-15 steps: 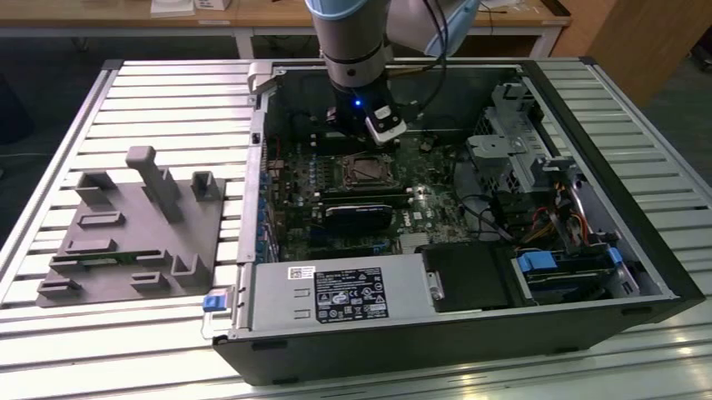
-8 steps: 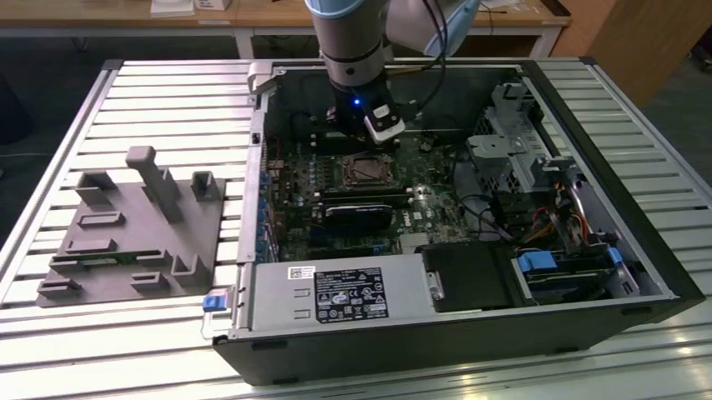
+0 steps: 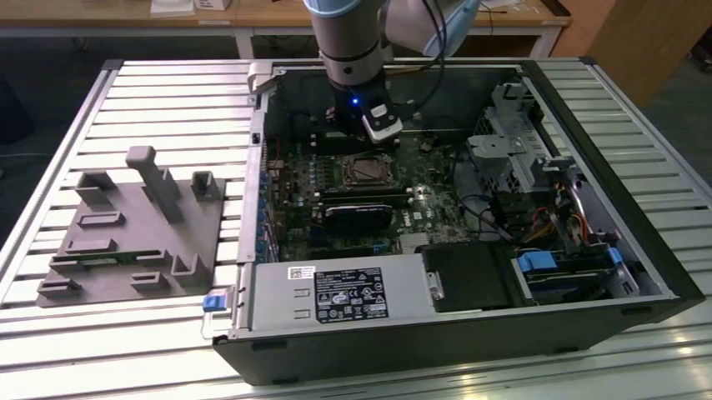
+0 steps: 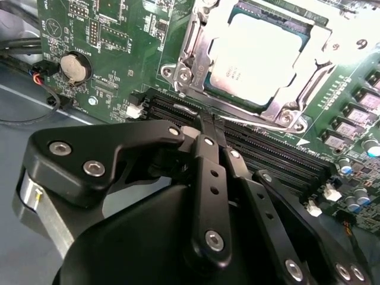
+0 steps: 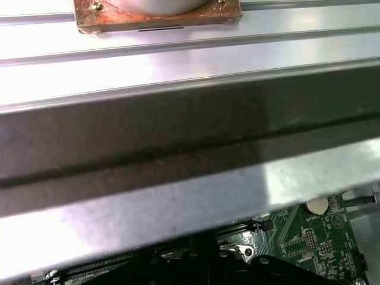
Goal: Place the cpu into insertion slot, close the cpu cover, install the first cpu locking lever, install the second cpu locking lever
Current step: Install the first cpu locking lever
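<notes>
In the second wrist view the cpu (image 4: 261,56) lies flat in the insertion slot, its silver-grey top facing up. The silver cpu cover (image 4: 199,44) lies down around it as a frame. I cannot tell how the locking levers stand. My gripper (image 4: 211,119) hovers just short of the socket, over the long black memory slots (image 4: 267,148), with its black fingers (image 4: 205,154) pressed together and nothing between them. In the exterior view the gripper (image 3: 373,133) hangs inside the open computer case, just behind the insertion slot (image 3: 365,172).
The computer case (image 3: 445,333) lies open on a slatted aluminium table (image 3: 167,92). A grey fixture block (image 3: 133,225) stands at the exterior view's left. A black fan block (image 3: 358,215), cables and drive bays (image 3: 545,208) crowd the board. A coin battery (image 4: 75,67) sits beside the socket.
</notes>
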You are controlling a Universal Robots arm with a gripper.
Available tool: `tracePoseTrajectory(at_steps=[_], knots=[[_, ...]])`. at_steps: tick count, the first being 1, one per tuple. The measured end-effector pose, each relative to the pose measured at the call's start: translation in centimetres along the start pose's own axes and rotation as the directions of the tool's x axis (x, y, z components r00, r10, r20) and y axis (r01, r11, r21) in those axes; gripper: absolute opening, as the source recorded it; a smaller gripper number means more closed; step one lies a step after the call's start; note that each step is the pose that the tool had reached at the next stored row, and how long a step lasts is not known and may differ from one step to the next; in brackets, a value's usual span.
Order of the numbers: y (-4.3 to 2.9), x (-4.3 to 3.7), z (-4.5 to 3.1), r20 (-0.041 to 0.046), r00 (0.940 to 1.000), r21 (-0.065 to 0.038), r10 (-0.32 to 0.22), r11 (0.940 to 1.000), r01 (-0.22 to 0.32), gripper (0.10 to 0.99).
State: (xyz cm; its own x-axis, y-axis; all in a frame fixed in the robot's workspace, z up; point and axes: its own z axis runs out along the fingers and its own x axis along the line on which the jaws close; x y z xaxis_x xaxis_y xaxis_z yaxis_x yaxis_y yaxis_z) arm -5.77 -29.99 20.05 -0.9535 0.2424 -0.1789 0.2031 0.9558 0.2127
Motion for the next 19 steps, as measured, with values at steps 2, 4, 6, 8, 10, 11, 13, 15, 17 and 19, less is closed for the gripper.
tracePoseTrajectory(at_steps=[2, 4, 6, 8, 10, 11, 13, 15, 17, 19], knots=[[0.03, 0.05, 0.05, 0.0013, 1.0000, 0.001, 0.005, 1.0000, -0.005, 0.106], [0.02, 0.06, 0.12, 0.0028, 1.0000, 0.004, 0.010, 0.9999, -0.010, 0.106], [0.00, 0.07, 0.18, 0.0051, 0.9999, 0.008, 0.016, 0.9998, -0.016, 0.106], [-0.01, 0.09, 0.26, 0.0081, 0.9996, 0.013, 0.025, 0.9996, -0.025, 0.106], [-0.04, 0.11, 0.35, 0.0115, 0.9992, 0.016, 0.039, 0.9991, -0.039, 0.106], [-0.05, 0.11, 0.40, 0.0129, 0.9989, 0.018, 0.045, 0.9988, -0.045, 0.106], [-0.07, 0.13, 0.50, 0.0159, 0.9982, 0.020, 0.057, 0.9981, -0.058, 0.106], [-0.09, 0.15, 0.60, 0.0187, 0.9974, 0.022, 0.069, 0.9973, -0.070, 0.106], [-0.11, 0.17, 0.68, 0.0210, 0.9967, 0.024, 0.079, 0.9966, -0.079, 0.106], [-0.12, 0.18, 0.77, 0.0229, 0.9960, 0.025, 0.086, 0.9959, -0.087, 0.106]])
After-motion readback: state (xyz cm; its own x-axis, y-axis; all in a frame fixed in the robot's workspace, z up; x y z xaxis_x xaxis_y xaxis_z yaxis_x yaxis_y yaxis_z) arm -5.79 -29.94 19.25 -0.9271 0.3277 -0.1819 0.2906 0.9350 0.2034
